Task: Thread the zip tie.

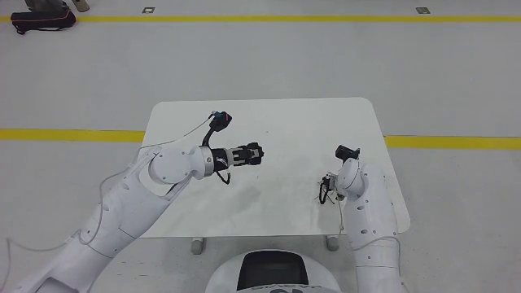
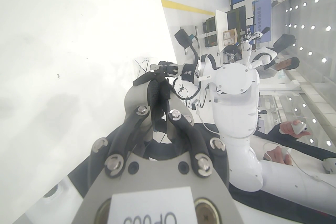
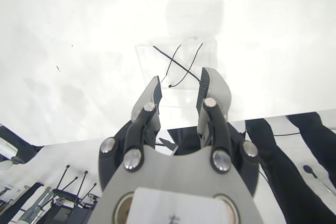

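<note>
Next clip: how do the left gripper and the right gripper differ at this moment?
The left gripper has its fingers pressed together; the right gripper has them well apart. The right gripper hangs over a clear box with black zip ties in it; the left gripper is over bare table. Shared: both are above the same white table, and neither visibly holds a zip tie.

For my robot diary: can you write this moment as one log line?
left fingers: shut, over table | right fingers: open, above clear box | zip ties: loose in box
</note>
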`<state>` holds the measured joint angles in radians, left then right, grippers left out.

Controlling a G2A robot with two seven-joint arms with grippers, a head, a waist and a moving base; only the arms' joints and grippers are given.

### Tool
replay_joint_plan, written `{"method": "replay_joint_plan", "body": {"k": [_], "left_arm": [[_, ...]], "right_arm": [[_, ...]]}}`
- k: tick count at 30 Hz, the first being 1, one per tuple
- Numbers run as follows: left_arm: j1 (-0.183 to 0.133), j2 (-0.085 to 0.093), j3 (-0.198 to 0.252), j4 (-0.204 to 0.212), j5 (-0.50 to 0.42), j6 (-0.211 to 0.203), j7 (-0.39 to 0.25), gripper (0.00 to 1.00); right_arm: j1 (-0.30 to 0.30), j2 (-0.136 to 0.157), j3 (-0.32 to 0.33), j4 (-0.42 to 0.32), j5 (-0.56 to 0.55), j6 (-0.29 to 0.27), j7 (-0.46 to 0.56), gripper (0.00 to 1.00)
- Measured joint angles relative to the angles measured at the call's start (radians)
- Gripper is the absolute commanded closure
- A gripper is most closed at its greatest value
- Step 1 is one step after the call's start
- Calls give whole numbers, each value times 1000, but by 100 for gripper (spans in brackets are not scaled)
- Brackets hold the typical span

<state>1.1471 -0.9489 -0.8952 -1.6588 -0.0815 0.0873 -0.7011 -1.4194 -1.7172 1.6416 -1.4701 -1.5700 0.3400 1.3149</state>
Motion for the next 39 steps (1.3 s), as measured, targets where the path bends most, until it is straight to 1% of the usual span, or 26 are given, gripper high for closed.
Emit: {"method": "replay_joint_plan", "body": {"k": [7,16,22,39], "left_arm": [[0,0,0,0,0,0,0,100],[0,0,0,0,0,0,0,100],[0,0,0,0,0,0,0,100],[0,0,0,0,0,0,0,100]], "right_arm": [[0,4,-23,29,0,0,-31,65],[15,10,-20,80,0,0,-62,68],[22,6,-20,108,0,0,-88,73],[42,-6,-23,172,0,0,-130,77]]}}
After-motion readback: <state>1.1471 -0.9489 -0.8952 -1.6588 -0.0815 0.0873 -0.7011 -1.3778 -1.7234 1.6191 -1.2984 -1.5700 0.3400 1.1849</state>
